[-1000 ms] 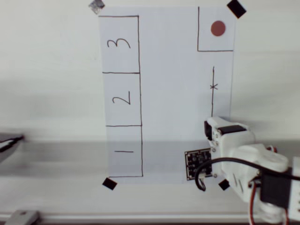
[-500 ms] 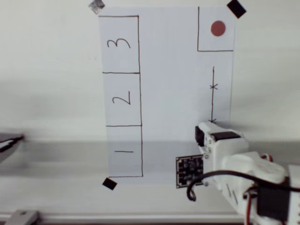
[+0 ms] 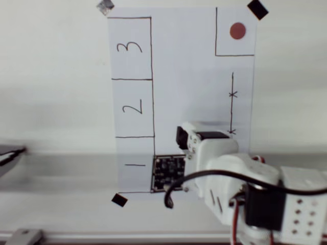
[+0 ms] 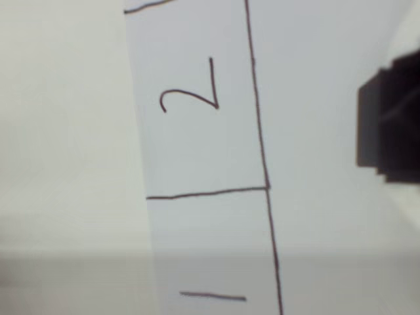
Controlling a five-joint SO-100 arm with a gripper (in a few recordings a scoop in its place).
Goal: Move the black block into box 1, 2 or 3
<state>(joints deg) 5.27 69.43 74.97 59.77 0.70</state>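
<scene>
The white two-finger gripper (image 3: pixel 191 137) hovers over the white paper sheet (image 3: pixel 184 76), just right of the hand-drawn black-ink rectangle marked 2 (image 3: pixel 133 107). The small matte black cube (image 4: pixel 387 128) sits at the wrist view's right edge; whether the fingers clamp it I cannot tell. Black tape squares (image 3: pixel 118 200) pin the sheet's corners.

Black block (image 4: pixel 387 125) right of box (image 4: pixel 203 98) marked 2, outside its outline.

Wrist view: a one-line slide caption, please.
Wrist camera looks down on the paper's box 2, with a black block at the right edge.
</scene>
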